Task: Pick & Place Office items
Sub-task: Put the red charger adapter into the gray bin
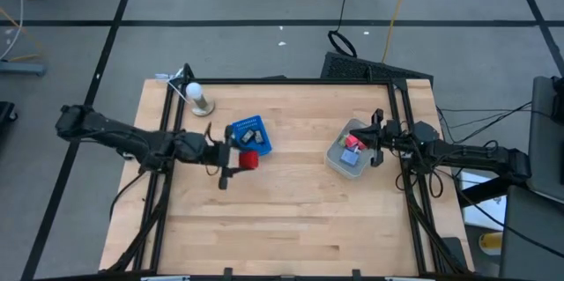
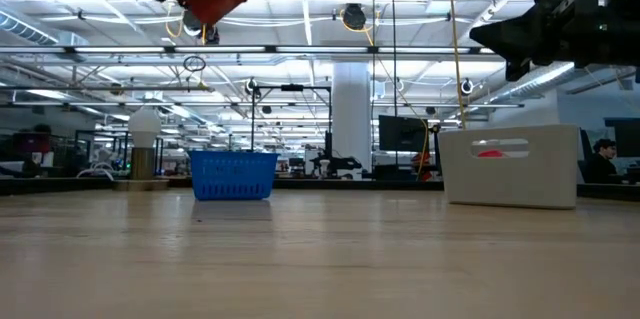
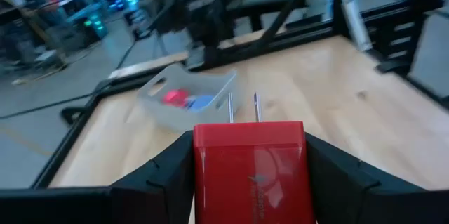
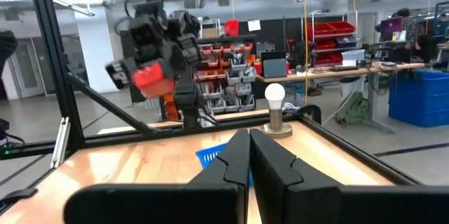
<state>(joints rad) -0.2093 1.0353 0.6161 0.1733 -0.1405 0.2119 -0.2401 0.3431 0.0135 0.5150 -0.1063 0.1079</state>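
Wooden table [image 1: 291, 210], workshop behind. Red plug block [image 3: 250, 171] clamped in left gripper [image 1: 236, 159], held high just beside blue basket [image 1: 249, 133]. Grey bin [image 1: 345, 159] well apart from basket; right gripper [image 1: 375, 143], fingers together, hovers over bin. Best carry block level, release low inside bin.

A pale wooden surface [image 1: 291, 219] is lying inside a black metal frame [image 1: 401, 153]. A small blue square mesh tray [image 1: 250, 133] is sitting left of centre on it, and a grey translucent plastic bin [image 1: 337, 159] is resting well apart toward the right side. Near the far left corner, a white round light bulb on a short tan cylindrical base [image 1: 199, 98] is standing upright. Black and yellow cables [image 1: 392, 17] are trailing across the grey floor beyond.
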